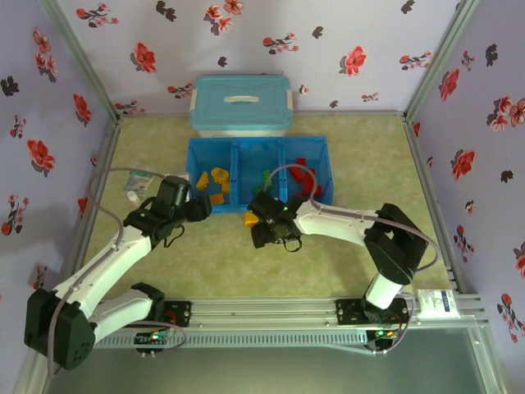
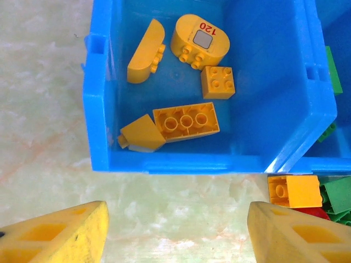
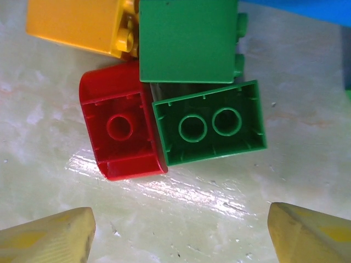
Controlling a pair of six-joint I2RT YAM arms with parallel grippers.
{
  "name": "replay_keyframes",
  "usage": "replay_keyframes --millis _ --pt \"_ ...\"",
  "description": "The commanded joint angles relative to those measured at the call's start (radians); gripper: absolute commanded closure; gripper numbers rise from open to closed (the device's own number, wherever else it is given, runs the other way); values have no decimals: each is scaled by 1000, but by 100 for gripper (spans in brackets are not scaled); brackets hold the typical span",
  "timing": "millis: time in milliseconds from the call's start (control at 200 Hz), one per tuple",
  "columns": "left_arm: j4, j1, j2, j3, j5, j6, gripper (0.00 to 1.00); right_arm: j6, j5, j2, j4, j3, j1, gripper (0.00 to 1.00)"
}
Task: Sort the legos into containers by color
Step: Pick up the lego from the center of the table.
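Right wrist view puts the right gripper (image 3: 178, 233) over a cluster of legos on the counter (image 3: 230, 208), its yellow fingers (image 3: 46, 235) wide apart with nothing between them; a red brick (image 3: 122, 131) and a green brick (image 3: 208, 123) lie hollow side up, touching along one edge; a second green brick (image 3: 189, 41) lies at their far side, and a yellow-orange brick (image 3: 77, 24) touches it on the left; in the top external view the cluster lies just in front of the blue tray (image 1: 190, 168), near the wall between its left compartment (image 2: 263, 82) and middle compartment (image 1: 254, 158); yellow pieces lie in the left one, green in the middle, red in the right compartment (image 1: 318, 154); the step in hand looks like picking one brick out of this cluster, and the risk is that closing fingers catch two at once, since no gap shows between red and green; a good grasp would likely centre on a single brick, take it by its free faces or first nudge it clear of its neighbours, then lift straight up before carrying it over the matching compartment; the left gripper (image 2: 178, 233) hovers at the tray's near wall, fingers apart and empty, so the right arm's path should avoid it.
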Motion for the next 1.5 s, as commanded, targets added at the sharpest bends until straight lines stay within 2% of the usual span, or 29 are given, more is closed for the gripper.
replay_keyframes --millis 0,580,845,940,1185,1390,1495 --pt "-22 -5 -60 -30 -12 -20 32 22 -9 40 -1 37 10 19" --pt "-35 -5 -164 -100 -31 -35 35 77 -6 174 34 100 45 37" --pt "-40 -5 -183 -113 -51 -43 36 84 15 208 29 147 65 48" --pt "-36 -5 -191 -119 -53 -49 36 80 26 217 13 169 67 55" --pt "-39 -6 -203 -127 -68 -48 36 75 49 192 -17 194 76 74" --pt "-24 -5 -202 -133 -67 -43 36 55 90 108 -86 229 96 78" --pt "-6 -9 -206 -131 -41 -27 36 30 170 41 -147 259 93 78"
